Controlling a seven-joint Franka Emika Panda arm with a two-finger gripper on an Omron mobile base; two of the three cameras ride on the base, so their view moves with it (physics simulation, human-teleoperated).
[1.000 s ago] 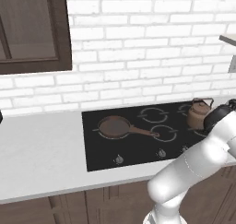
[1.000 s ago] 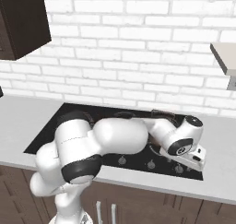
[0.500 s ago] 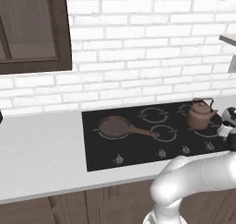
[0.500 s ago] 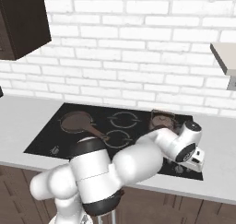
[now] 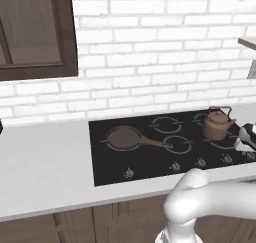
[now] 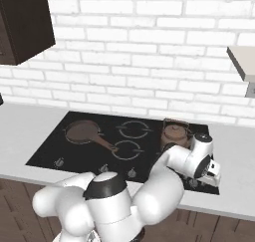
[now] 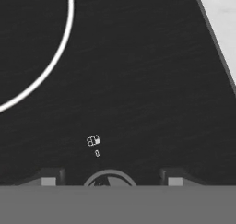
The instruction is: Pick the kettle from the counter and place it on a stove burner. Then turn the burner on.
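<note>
**Kettle upright partly over right front burner**

Small squat copper-brown kettle (image 5: 217,126) standing upright partly over a grey ring burner (image 5: 224,142) at the right front of the black glass cooktop (image 5: 112,162), spout toward the right in the left base view, wire handle arched above. Flat brown long-handled frying pan (image 5: 125,137) well apart to the left, handle running rightward. Pale grey worktop (image 5: 40,167) around. End effector (image 7: 109,180) low over a round control knob (image 7: 109,179), fingers (image 7: 48,178) spread either side, gripping nothing.

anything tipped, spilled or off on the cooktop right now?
Nothing is tipped or spilled. The kettle sits upright but off-centre on the front right burner, the frying pan lies flat on the left one, and no spill shows on the counter.
</note>
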